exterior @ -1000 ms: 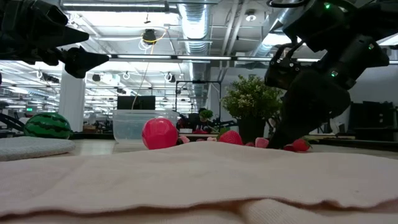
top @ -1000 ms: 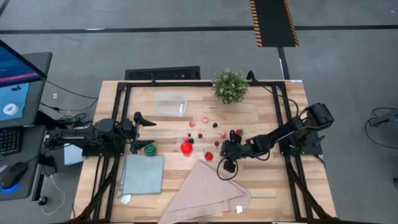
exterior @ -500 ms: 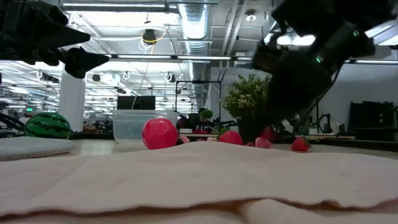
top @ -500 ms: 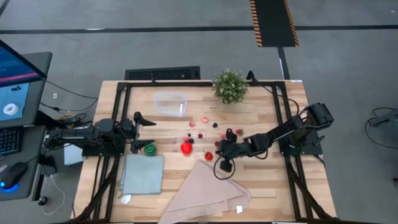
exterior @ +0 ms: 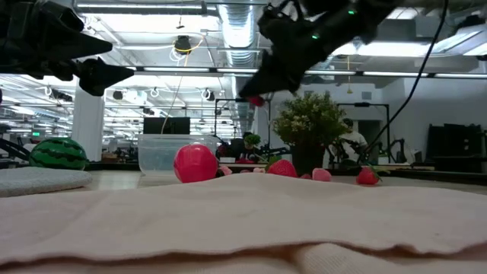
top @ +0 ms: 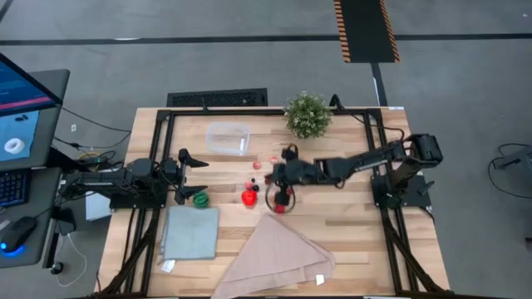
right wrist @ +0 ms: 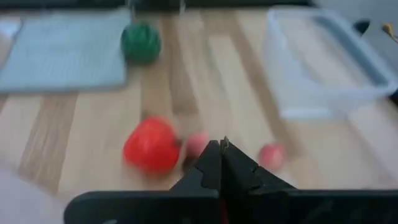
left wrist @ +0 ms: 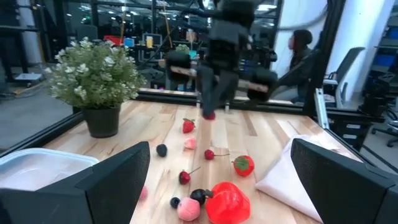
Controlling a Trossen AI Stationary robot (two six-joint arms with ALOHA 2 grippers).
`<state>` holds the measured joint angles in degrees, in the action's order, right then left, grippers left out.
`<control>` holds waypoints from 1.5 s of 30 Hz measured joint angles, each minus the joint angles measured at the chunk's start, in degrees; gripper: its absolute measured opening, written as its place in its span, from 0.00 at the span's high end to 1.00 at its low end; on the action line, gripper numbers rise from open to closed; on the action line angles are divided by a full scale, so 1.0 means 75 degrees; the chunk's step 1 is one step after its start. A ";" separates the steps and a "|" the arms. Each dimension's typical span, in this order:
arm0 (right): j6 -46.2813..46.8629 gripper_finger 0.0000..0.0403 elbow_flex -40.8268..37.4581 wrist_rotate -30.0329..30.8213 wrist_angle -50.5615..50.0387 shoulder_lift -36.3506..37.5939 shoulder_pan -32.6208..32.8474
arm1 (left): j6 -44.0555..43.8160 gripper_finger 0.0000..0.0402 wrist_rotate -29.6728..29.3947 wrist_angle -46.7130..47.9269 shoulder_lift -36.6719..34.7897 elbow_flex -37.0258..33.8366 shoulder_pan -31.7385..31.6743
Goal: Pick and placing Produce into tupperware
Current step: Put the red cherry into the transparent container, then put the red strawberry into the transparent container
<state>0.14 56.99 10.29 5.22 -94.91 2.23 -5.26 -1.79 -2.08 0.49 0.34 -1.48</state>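
On the wooden table (top: 349, 232), the left tool (top: 193, 175) hung wide open and empty beside the green ball (top: 200, 198). The tupperware (top: 228, 138) lay farther back. Rightward, the right tool (exterior: 257, 97) pinched a small red piece (exterior: 258, 100) above scattered produce (top: 249, 197).

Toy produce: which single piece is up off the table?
The small red piece pinched in the right gripper, raised above the table; every other piece visible lies on the wood.

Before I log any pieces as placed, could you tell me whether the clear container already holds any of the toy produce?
No: in the high view the clear container shows only its bare floor, while the small red and pink pieces lie scattered on the wooden table.
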 joint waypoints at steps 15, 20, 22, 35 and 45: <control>0.0195 0.92 0.1766 -0.2572 0.0407 -0.0612 -0.2376 | 0.0029 0.05 -0.0099 -0.0111 -0.0001 0.0003 -0.0003; 0.0153 0.95 0.3084 -0.2790 -0.0176 -0.1801 -0.2626 | 0.0135 0.05 -0.0202 -0.0185 -0.0002 0.0003 0.0000; 0.0202 0.96 0.3709 -0.2811 -0.0365 -0.2269 -0.2688 | 0.0188 0.05 -0.0260 -0.0181 -0.0003 0.0003 -0.0003; 0.0806 0.78 0.6723 -0.3220 -0.2649 -0.4533 -0.3173 | 0.0187 0.05 -0.0371 -0.0168 -0.0003 0.0003 -0.0002; 0.0102 0.67 0.6834 -0.3230 -0.3868 -0.3640 -0.3091 | 0.0169 0.05 -0.0368 -0.0168 -0.0003 0.0003 -0.0002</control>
<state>0.91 108.25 -13.93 -23.79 -122.22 -20.96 -3.99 -4.55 -3.33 0.47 0.36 -1.49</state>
